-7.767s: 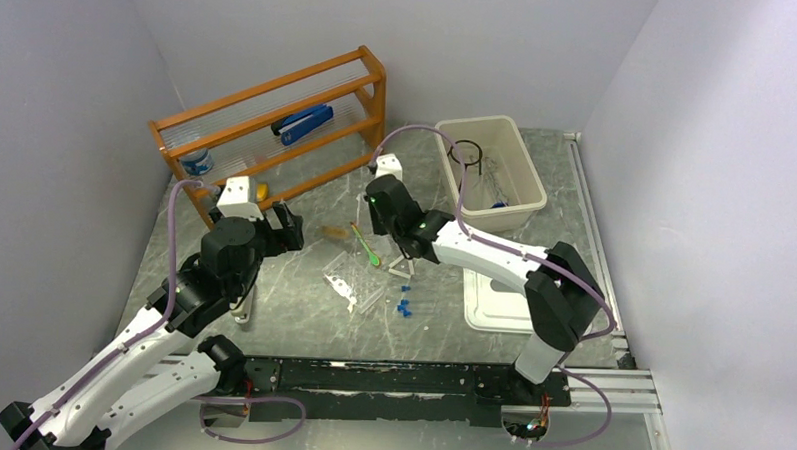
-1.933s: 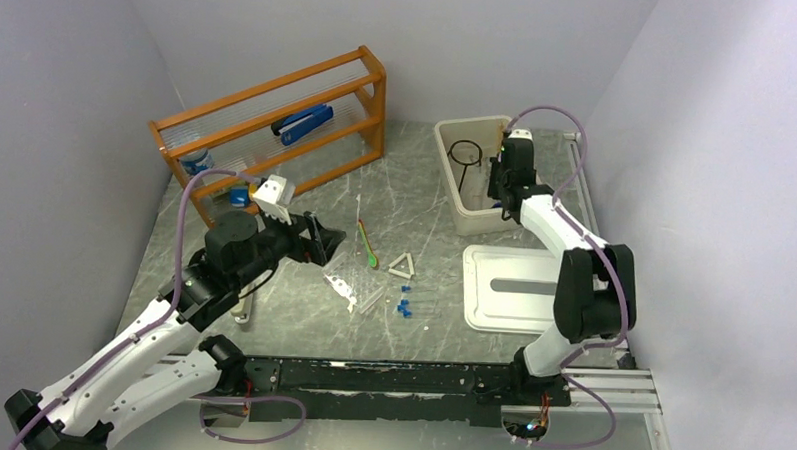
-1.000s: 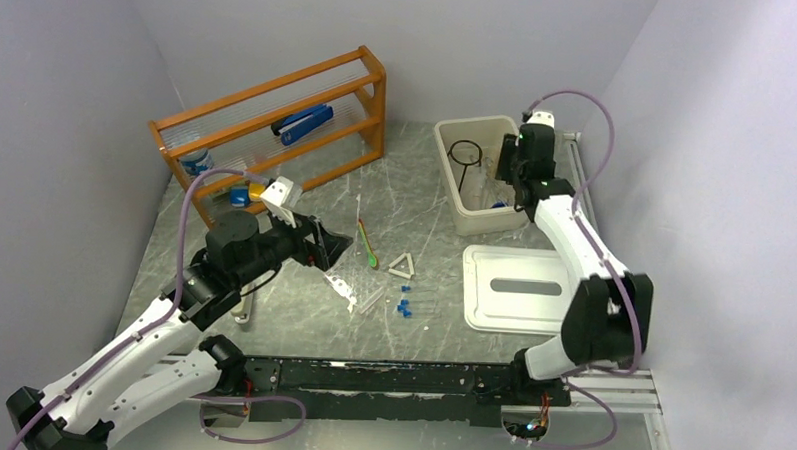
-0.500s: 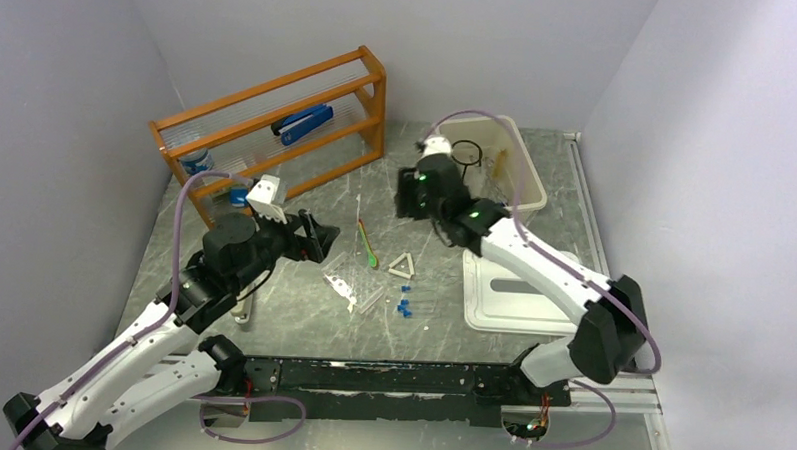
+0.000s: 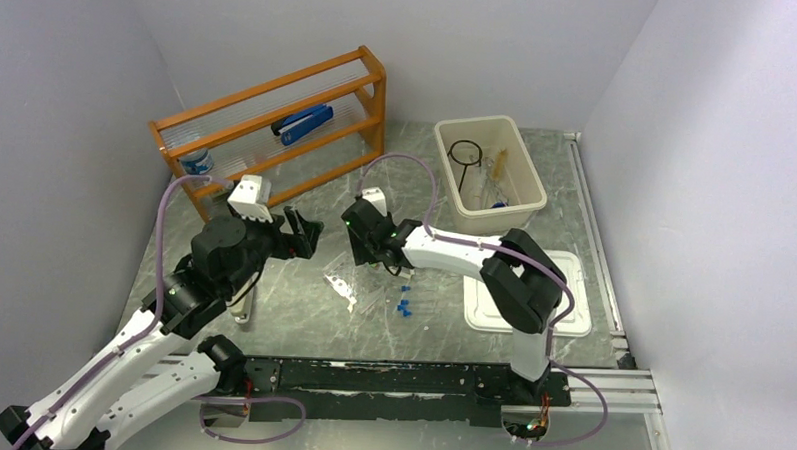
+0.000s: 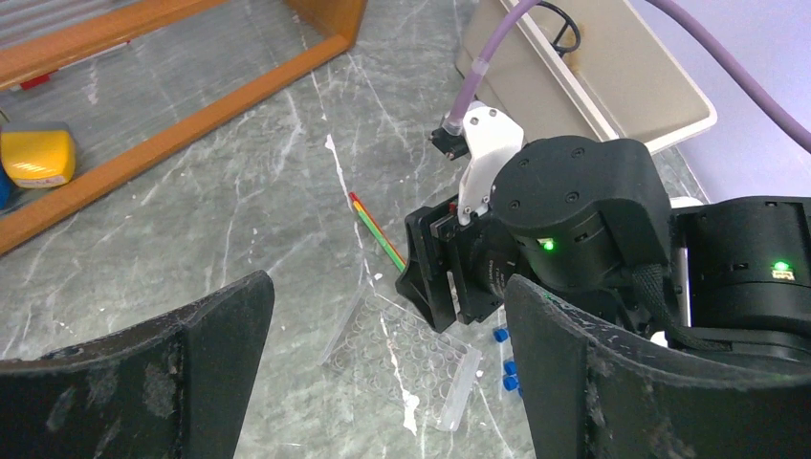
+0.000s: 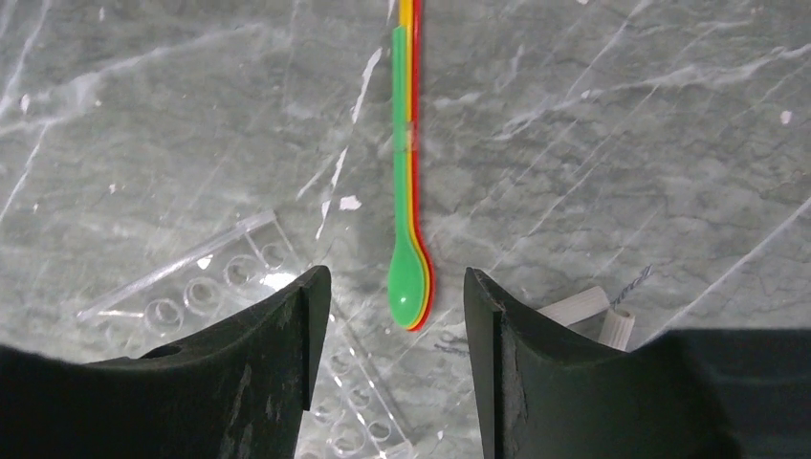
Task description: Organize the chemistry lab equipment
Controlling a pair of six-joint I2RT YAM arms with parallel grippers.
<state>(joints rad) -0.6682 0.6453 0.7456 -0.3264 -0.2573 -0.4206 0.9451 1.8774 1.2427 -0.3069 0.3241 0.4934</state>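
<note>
Hovering low, right gripper: jaws part-open, holding nothing, straddling the bowl end of the stacked green, yellow and red spoons, mid-table. Clear tube rack just near-left of them; white triangle just near-right. Left gripper: wide open, empty. Risk: closing on the thin stack may splay it, or a finger may catch the rack.

Stapler lay on the shelf, far left; ring stand sat in the bin, far right; tube rack lay centrally, stacked spoons just beyond its far side.
</note>
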